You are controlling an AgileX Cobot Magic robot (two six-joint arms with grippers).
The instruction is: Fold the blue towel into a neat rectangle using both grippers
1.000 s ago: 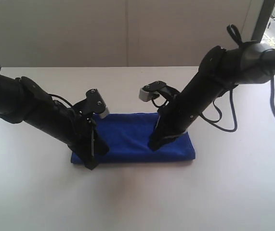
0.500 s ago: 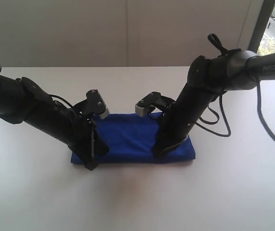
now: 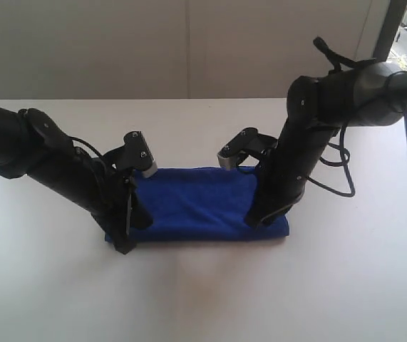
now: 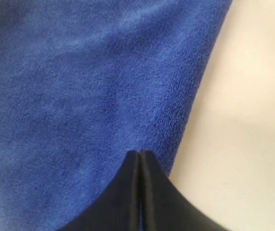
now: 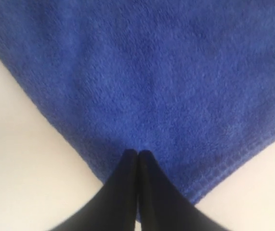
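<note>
The blue towel (image 3: 196, 203) lies as a long folded rectangle on the white table (image 3: 203, 299); the left gripper (image 3: 123, 246) slants down onto the towel's left end, its fingers (image 4: 123, 192) pressed together with nothing seen between them; the right gripper (image 3: 254, 222) stands steeply over the towel's right end, near its front edge, fingers likewise closed tight, tips touching the cloth.

The exterior view looks down over the whole surface (image 3: 203, 299) from farther off; both wrist views face the same towel (image 3: 196, 203) closely.
</note>
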